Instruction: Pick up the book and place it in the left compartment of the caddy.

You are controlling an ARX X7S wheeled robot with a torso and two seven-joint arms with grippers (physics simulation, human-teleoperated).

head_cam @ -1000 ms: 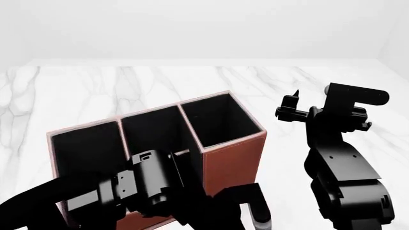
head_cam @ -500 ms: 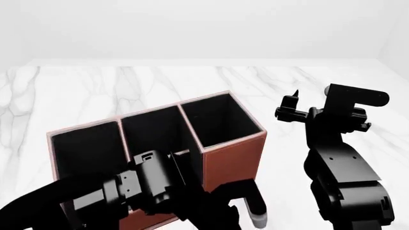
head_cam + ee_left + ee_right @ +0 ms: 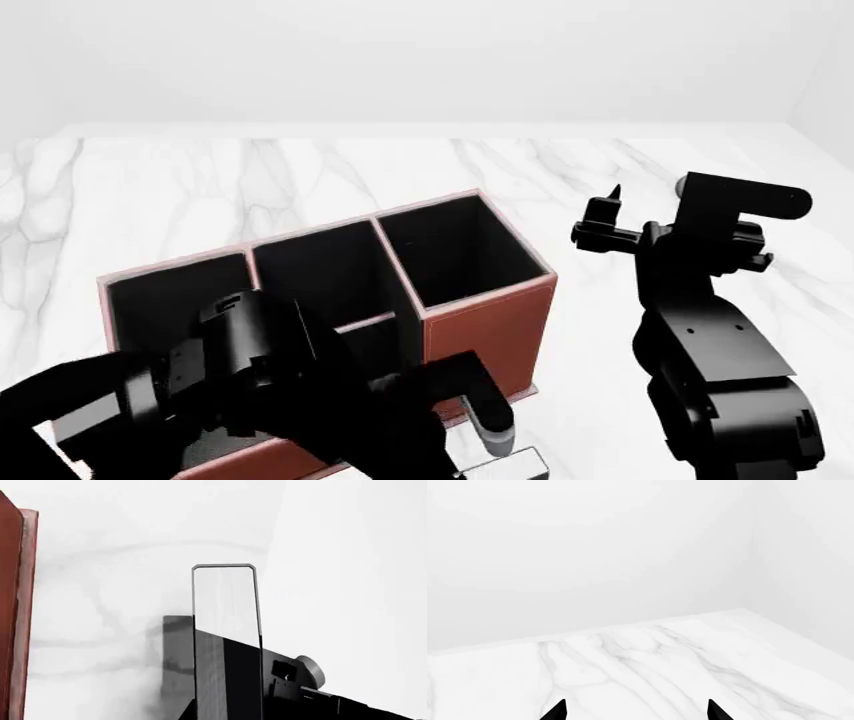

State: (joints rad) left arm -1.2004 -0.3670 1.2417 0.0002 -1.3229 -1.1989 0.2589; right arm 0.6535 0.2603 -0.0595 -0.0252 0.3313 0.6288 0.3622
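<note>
We're watching the book (image 3: pixel 225 645) standing upright in our left gripper (image 3: pixel 487 425), pinched at its lower part, just beside the caddy (image 3: pixel 474 330) wall over the marble table (image 3: pixel 334 175). Our right gripper (image 3: pixel 636 711) is hovering spread, holding nothing. No writing is showing.

Surface: white marble tabletop (image 3: pixel 334 170) with grey veins, reaching to the far wall | Walls: plain white wall (image 3: pixel 587 555) behind, second white wall (image 3: pixel 807 555) meeting it at a corner | Light: even, soft, faint shadows only
</note>
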